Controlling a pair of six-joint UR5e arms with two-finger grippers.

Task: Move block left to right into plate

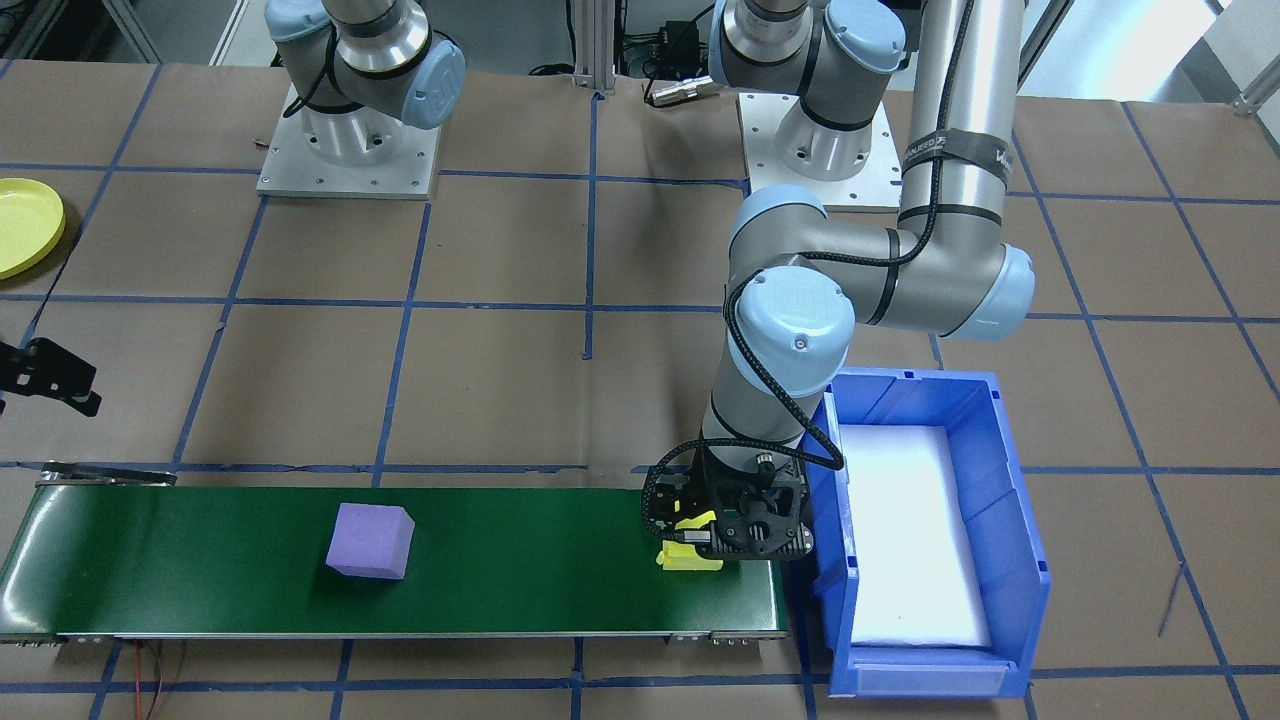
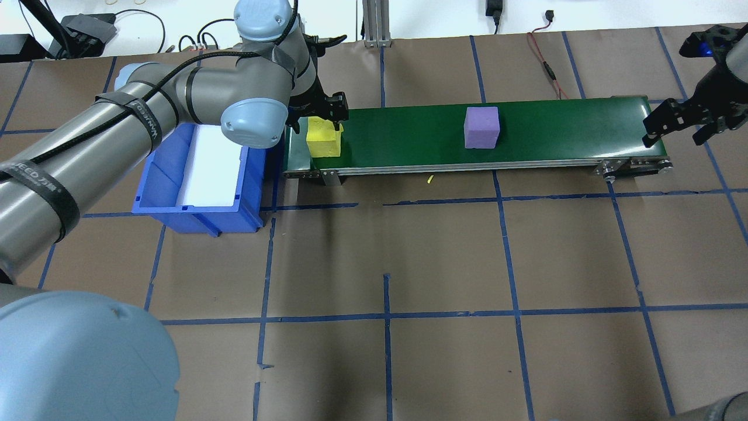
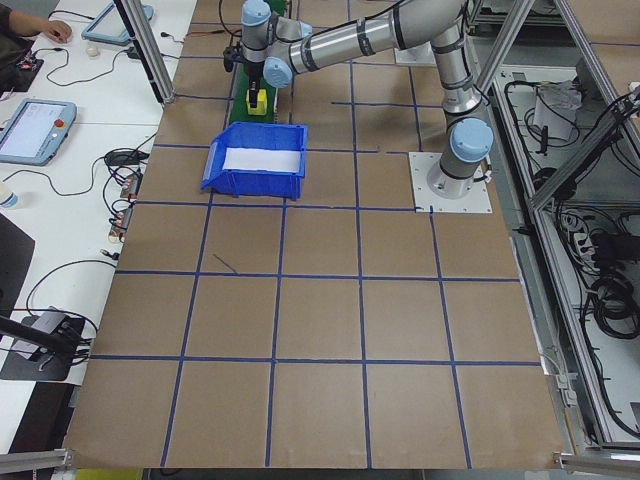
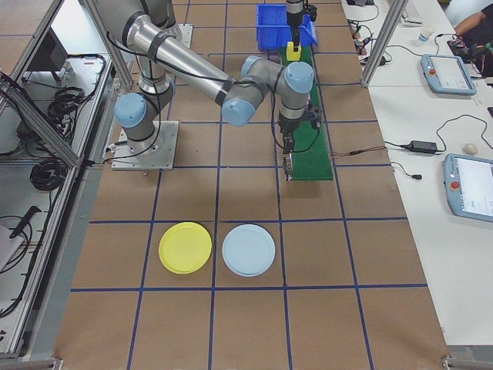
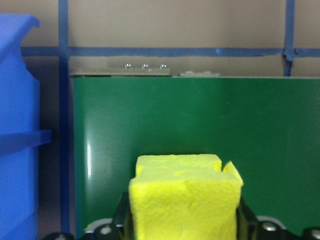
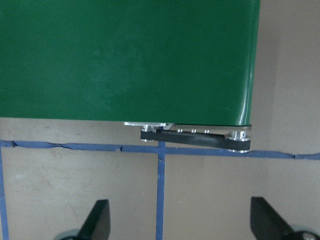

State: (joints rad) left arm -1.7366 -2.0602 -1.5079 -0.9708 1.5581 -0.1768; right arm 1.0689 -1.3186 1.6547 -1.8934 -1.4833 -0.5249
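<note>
Overhead exterior view: left gripper (image 2: 318, 114) open around yellow block (image 2: 324, 138) at the left end of green belt (image 2: 561, 131), just beside blue bin (image 2: 169, 196). Purple block (image 2: 481, 127) mid-belt. Right gripper (image 2: 681, 120) spread wide, holding nothing, by the belt's other end. Yellow plate (image 4: 185, 247) well apart on the table, beside pale blue plate (image 4: 248, 250).

A blue bin (image 2: 193, 169) with a white liner sits on the table (image 2: 444, 263) just left of the green belt (image 2: 526, 131). A pale blue plate (image 4: 248, 250) lies far right.
</note>
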